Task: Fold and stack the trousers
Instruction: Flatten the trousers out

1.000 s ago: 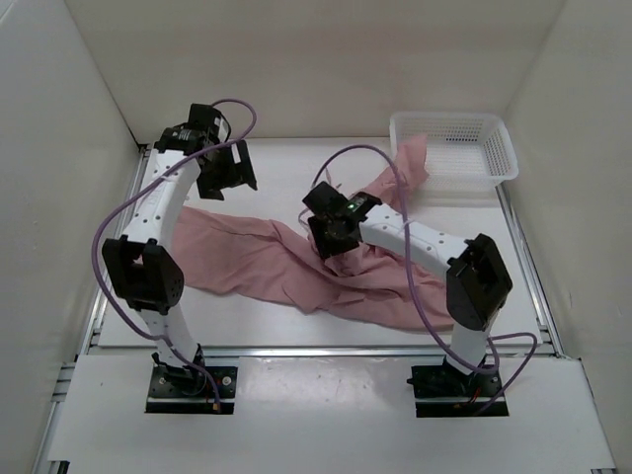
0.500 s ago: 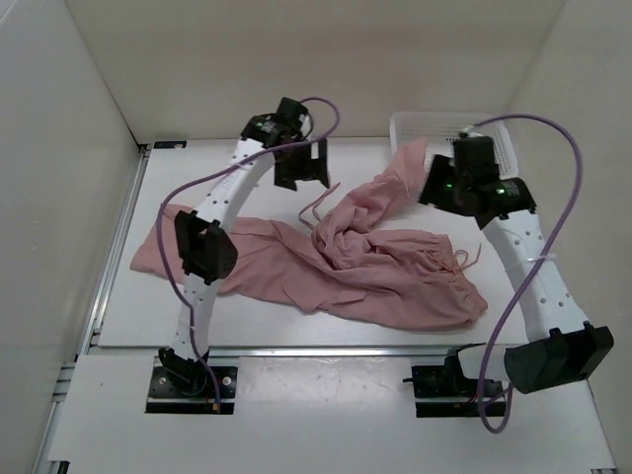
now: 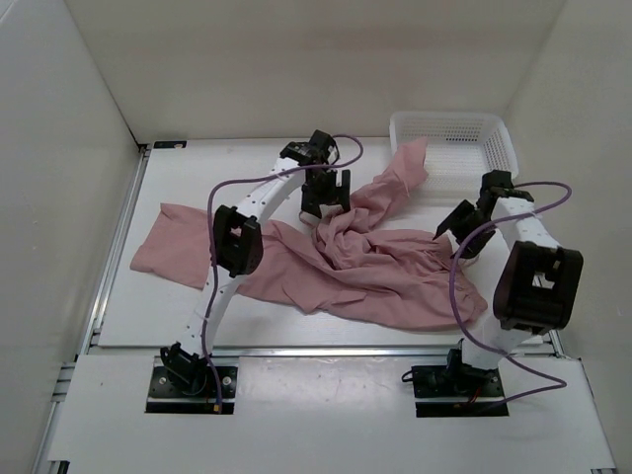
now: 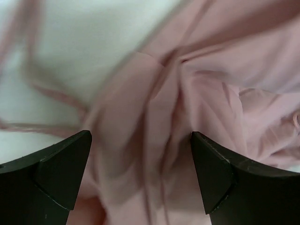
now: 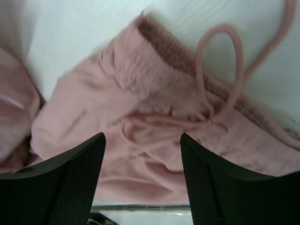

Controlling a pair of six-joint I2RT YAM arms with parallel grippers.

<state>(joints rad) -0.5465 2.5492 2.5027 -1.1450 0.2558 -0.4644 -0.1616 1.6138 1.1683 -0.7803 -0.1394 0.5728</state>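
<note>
Across the white worktop (image 3: 197,183) lies one pair of pink trousers (image 3: 375,281), crumpled. One leg stretches left, and another end reaches the corner of the single white basket (image 3: 449,120) at the far right. Two end effectors hang over the cloth: the left end effector (image 3: 323,197) above the bunched middle, the right end effector (image 3: 457,232) above the gathered waistband (image 5: 178,51) and its one looped cord (image 5: 220,27). Both stand spread, pinching nothing.

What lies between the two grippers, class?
Bunched fabric of the trousers fills the stretch between the left gripper and right gripper, in the top view.
</note>
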